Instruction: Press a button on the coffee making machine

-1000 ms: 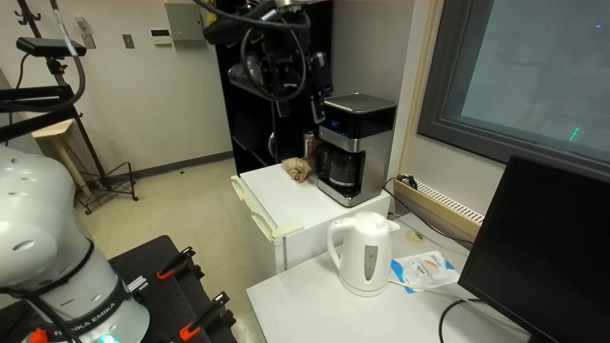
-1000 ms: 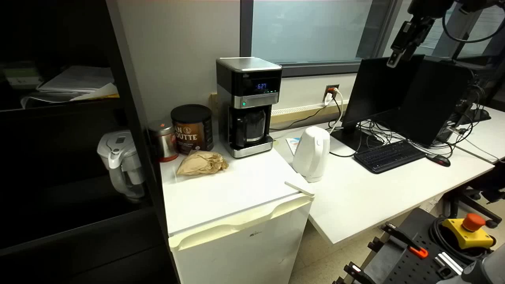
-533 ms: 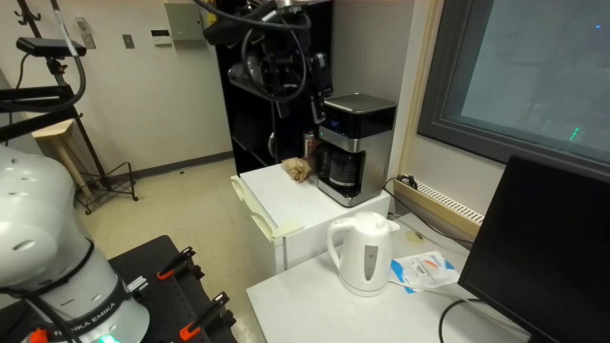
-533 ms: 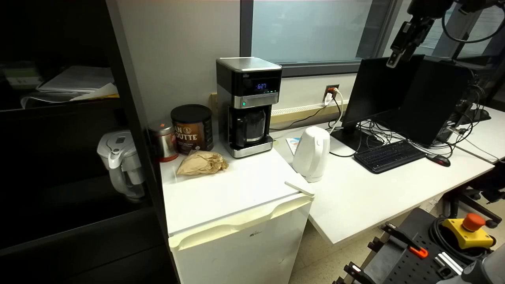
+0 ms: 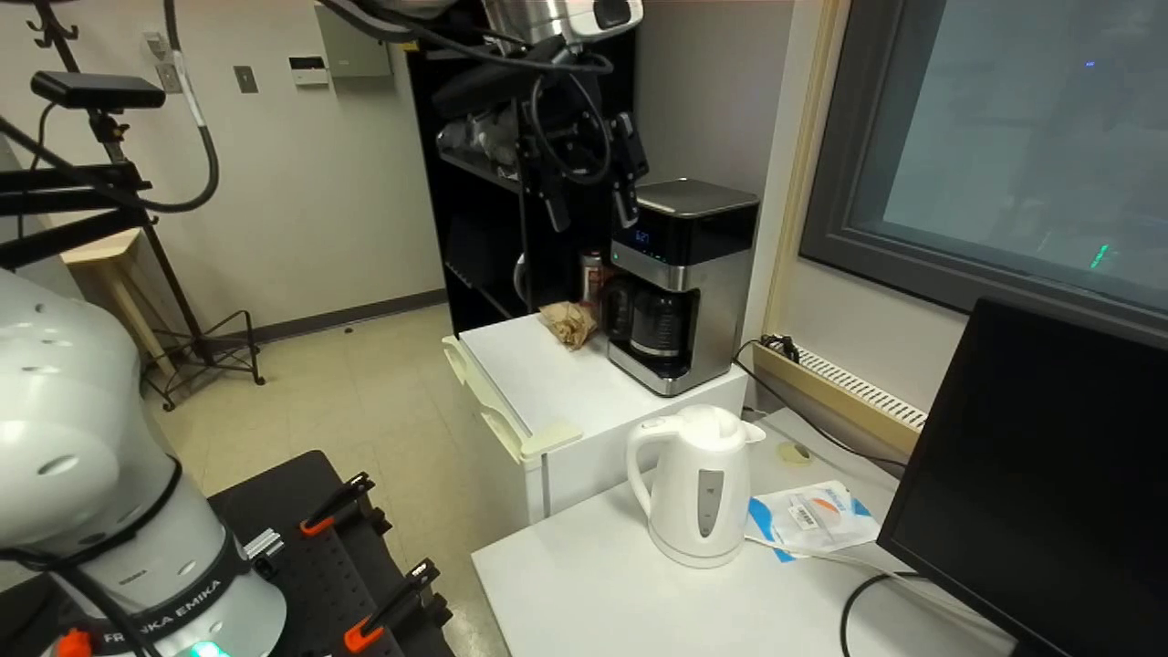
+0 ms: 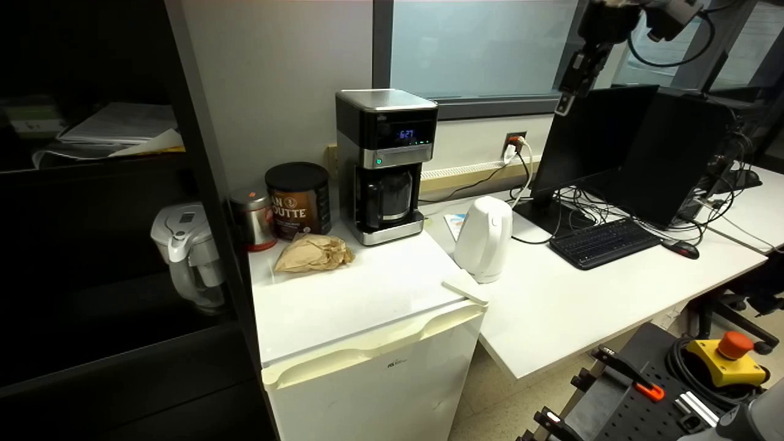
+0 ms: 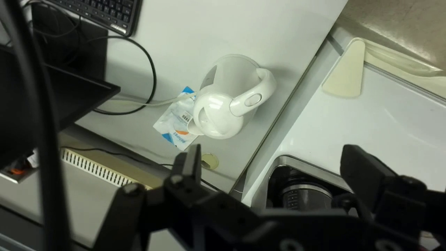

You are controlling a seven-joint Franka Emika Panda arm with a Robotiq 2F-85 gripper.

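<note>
2 jaws spread, seemingly apart from coffee maker (image 6: 388, 159).

In an exterior view, a keyboard (image 6: 605, 243) at three o'clock and an e-stop (image 6: 729, 364) at four are suggesting an office-like lab.

The black and silver coffee maker (image 6: 386, 159) stood upright on the white fridge (image 6: 361, 300), its display (image 6: 405, 133) reading 6:27, its dark carafe (image 6: 396, 195) seated inside.

The coffee machine (image 6: 387, 160) reads 6:27, the canister (image 6: 299, 201) "AN" over "OUTTE", the arm base (image 5: 187, 561) "FRANKA EMIKA".
</note>
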